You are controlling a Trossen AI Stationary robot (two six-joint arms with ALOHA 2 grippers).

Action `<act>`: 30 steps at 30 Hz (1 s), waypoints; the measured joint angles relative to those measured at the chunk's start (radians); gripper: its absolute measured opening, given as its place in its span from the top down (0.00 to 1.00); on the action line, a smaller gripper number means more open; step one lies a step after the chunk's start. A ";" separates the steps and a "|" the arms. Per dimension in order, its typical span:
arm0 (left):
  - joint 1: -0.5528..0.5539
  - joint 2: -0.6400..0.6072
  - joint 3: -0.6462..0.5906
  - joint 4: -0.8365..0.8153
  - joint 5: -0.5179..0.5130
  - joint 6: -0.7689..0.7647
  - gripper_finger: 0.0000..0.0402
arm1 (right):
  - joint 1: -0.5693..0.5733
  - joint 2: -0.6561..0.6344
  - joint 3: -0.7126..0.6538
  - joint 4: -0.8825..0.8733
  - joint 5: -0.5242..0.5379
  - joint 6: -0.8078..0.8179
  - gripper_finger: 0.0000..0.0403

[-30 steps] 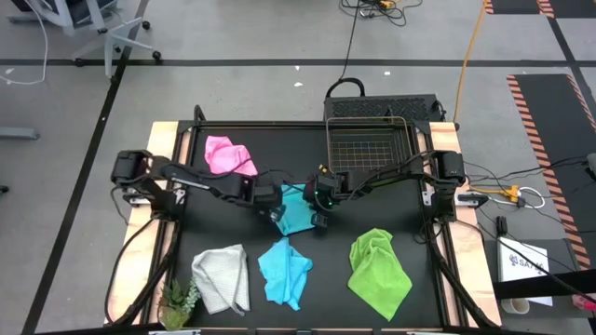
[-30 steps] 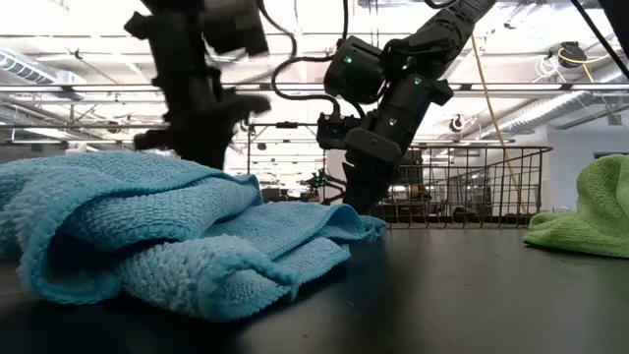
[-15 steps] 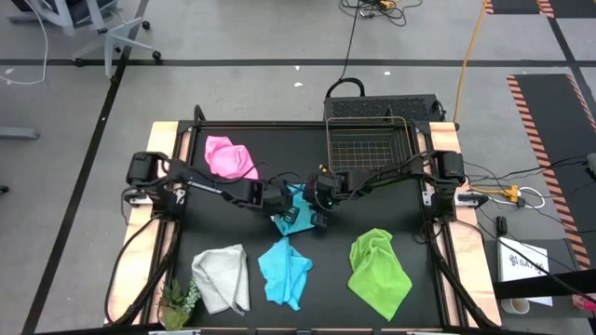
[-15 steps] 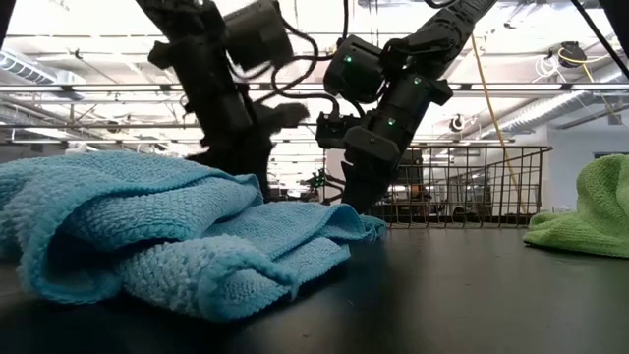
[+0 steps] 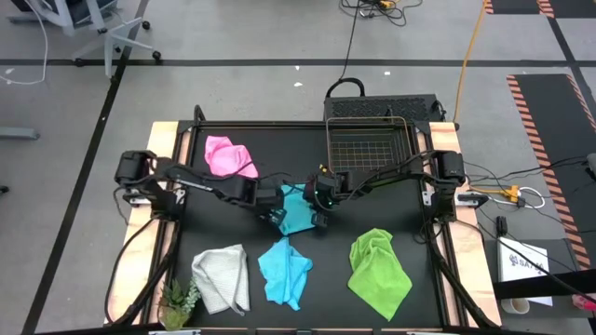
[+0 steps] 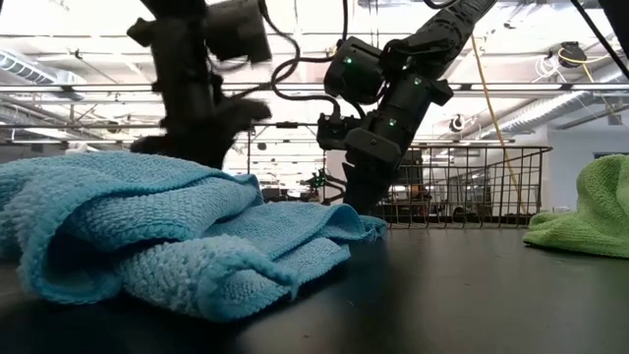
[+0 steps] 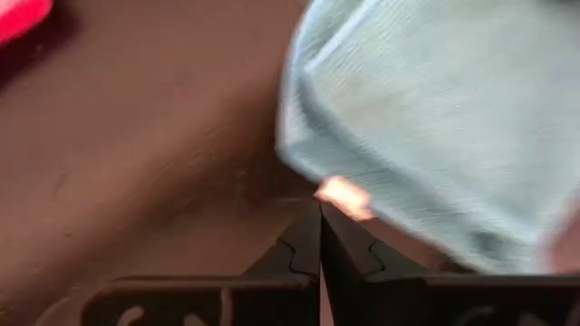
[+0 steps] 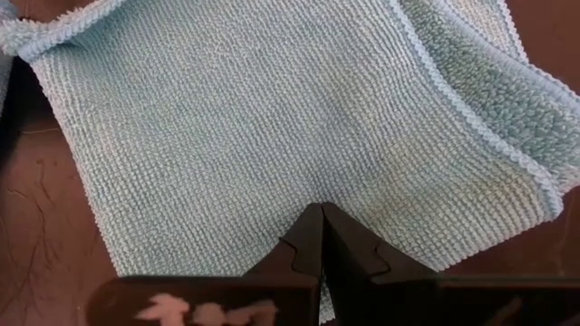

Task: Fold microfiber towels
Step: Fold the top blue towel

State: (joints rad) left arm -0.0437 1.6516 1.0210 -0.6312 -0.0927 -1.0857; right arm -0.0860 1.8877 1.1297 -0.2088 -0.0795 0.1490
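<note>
Both grippers worked the same blue towel [image 5: 296,212] at mid-table, and the risk lay in how they shared it: the right gripper [image 5: 315,207] stood with its fingers pressed together on the cloth's edge, apparently pinning it, while the left gripper [image 5: 271,209], fingers also pressed together and holding nothing that could be seen, sat just off the towel's opposite edge. Should the left push or drag against the pinned cloth, the fabric would likely bunch or slip from under the right's tip, spoiling any fold line. In the right wrist view the towel [image 8: 299,127] spread flat ahead of the closed fingers [image 8: 320,237], one side doubled over. In the left wrist view its corner [image 7: 435,118] lay just beyond the fingertips [image 7: 319,237]. Both arms reached inward from their own sides, forearms low, wrists angled down. Nearer the front edge lay a second blue towel [image 5: 284,270], a white-grey one [image 5: 222,275] and a green one [image 5: 379,270]; a pink one [image 5: 228,155] lay behind the left arm.
</note>
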 joint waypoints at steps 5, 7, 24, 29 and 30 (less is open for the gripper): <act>-0.049 -0.017 0.000 0.232 -0.051 0.000 0.99 | 0.000 0.000 0.000 0.002 0.000 -0.003 1.00; -0.066 0.002 0.002 0.288 -0.067 -0.023 0.99 | 0.000 0.000 0.000 0.001 0.001 -0.003 1.00; -0.146 0.200 0.001 0.443 0.085 -0.186 1.00 | 0.000 0.000 0.000 0.003 0.004 -0.004 1.00; -0.151 0.193 0.002 0.381 0.177 -0.182 1.00 | 0.000 0.000 0.000 -0.006 0.005 -0.009 1.00; -0.153 0.186 0.002 0.355 0.186 -0.182 1.00 | 0.000 0.000 -0.001 -0.005 0.005 -0.012 1.00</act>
State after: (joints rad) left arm -0.1964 1.8380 1.0225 -0.2760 0.0937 -1.2675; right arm -0.0860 1.8877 1.1289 -0.2134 -0.0748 0.1370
